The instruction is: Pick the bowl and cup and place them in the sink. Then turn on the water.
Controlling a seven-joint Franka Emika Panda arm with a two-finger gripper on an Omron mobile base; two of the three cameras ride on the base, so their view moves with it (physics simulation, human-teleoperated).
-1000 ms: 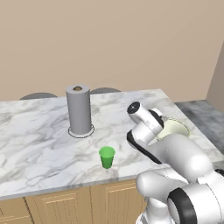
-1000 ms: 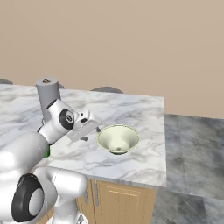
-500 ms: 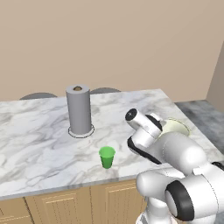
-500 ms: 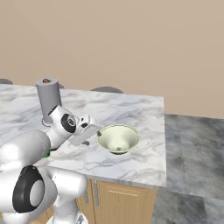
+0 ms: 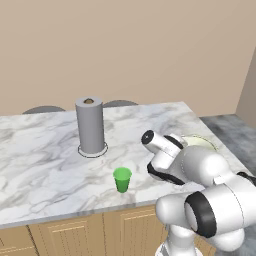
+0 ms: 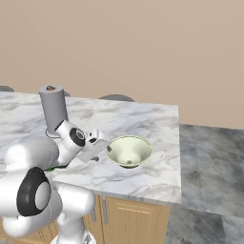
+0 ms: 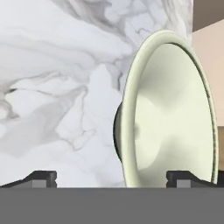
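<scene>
**Robot arm lines up on bowl at kitchen island**

The white arm's two-finger gripper (image 7: 111, 177), its jaws spread wide and holding nothing, hovers just beside the wide, shallow, pale cream-green bowl (image 6: 128, 151), which sits empty near the right end of the white marble counter (image 5: 45, 155). The glossy, rigid bowl looks light but slippery and probably breakable; its thin rim, between the fingertips (image 7: 43, 177) in the hand view, seems the surest place to pinch. The small bright green tumbler (image 5: 122, 179), also apparently empty, stands apart near the counter's front edge, by a grey cylindrical paper-towel roll (image 5: 90, 125).
</scene>
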